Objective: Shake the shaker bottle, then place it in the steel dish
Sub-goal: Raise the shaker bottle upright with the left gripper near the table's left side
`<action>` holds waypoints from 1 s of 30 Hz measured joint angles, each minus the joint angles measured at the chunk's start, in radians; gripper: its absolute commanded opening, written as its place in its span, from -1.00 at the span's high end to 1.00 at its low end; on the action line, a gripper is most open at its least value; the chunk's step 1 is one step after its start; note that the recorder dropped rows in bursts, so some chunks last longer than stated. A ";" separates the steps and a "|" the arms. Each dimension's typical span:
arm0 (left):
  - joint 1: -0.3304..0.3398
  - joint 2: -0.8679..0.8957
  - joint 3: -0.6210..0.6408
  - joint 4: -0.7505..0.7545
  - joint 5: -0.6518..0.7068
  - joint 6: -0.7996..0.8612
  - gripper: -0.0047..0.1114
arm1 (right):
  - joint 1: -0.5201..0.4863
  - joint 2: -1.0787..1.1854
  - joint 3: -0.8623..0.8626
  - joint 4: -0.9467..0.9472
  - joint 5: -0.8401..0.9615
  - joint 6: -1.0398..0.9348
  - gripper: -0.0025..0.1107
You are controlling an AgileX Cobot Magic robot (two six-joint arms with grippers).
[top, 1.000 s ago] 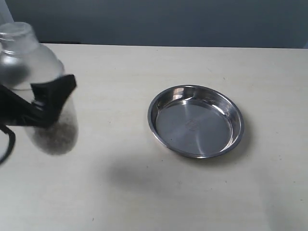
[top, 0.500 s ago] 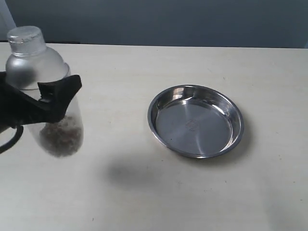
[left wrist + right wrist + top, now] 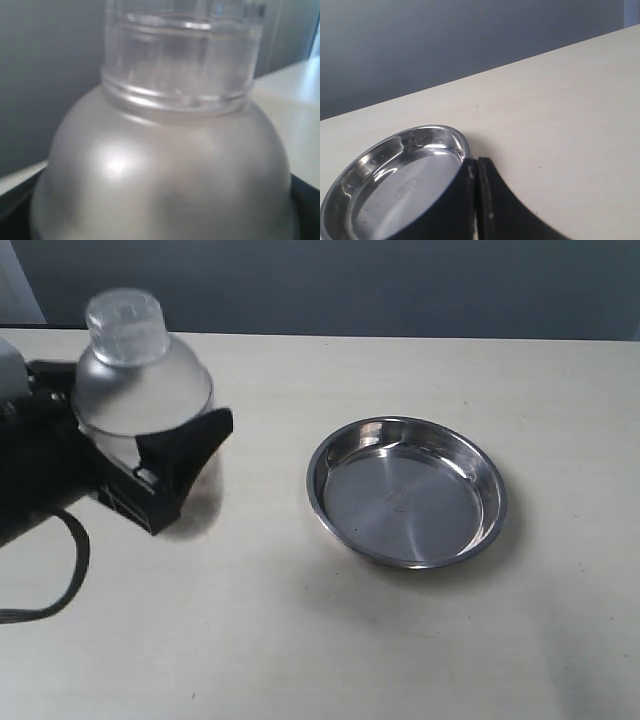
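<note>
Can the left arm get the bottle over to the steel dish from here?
Probably yes: the left gripper is clamped on the shaker bottle, the steel dish is empty, and only bare table lies between them.

Left gripper (image 3: 135, 405): a matte black, blocky housing at nine o'clock in the exterior view, with a broad wedge-shaped black finger (image 3: 188, 445) tapering to a blunt tip. A thin black cable (image 3: 83, 558) loops out at eight o'clock. Right gripper (image 3: 475, 162): two smooth black fingers (image 3: 495, 205) with curved outer edges and a fine pale seam between them.
</note>
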 measured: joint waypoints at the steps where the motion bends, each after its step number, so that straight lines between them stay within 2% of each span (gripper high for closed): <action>1: -0.002 0.007 -0.007 0.015 -0.072 -0.017 0.92 | 0.000 0.000 0.000 0.000 0.000 0.000 0.97; 3: -0.002 0.026 -0.048 -0.005 -0.194 -0.034 0.92 | 0.000 0.000 0.000 0.000 0.000 0.000 0.97; 4: -0.002 0.045 -0.077 -0.027 -0.213 -0.038 0.92 | 0.000 0.000 0.000 0.000 0.000 0.000 0.97; 7: -0.002 0.141 -0.148 -0.064 -0.188 -0.055 0.92 | 0.000 0.000 0.000 0.000 0.000 0.000 0.97; 9: -0.002 0.212 -0.165 -0.028 -0.185 -0.094 0.92 | 0.000 0.000 0.000 0.000 0.000 0.000 0.97; 13: -0.002 0.335 -0.198 0.094 -0.262 -0.142 0.92 | 0.000 0.000 0.000 0.000 0.000 0.000 0.97; 18: 0.002 0.328 -0.255 0.035 -0.336 0.003 0.92 | 0.000 0.000 0.000 0.000 0.000 0.000 0.97; 20: 0.005 0.285 -0.285 -0.025 -0.300 0.027 0.92 | 0.000 0.000 0.000 0.000 0.000 0.000 0.97; 22: 0.007 0.252 -0.310 -0.073 -0.174 0.029 0.92 | 0.000 0.000 0.000 0.000 0.000 0.000 0.97; 26: 0.011 0.319 -0.279 -0.049 0.047 0.029 0.92 | 0.000 0.000 0.000 0.000 0.000 0.000 0.97; 28: 0.011 0.330 -0.252 0.007 0.080 0.011 0.92 | 0.000 0.000 0.000 0.000 0.000 0.000 0.97; 30: 0.009 0.276 -0.252 0.045 0.032 -0.035 0.92 | 0.000 0.000 0.000 0.000 0.000 0.000 0.97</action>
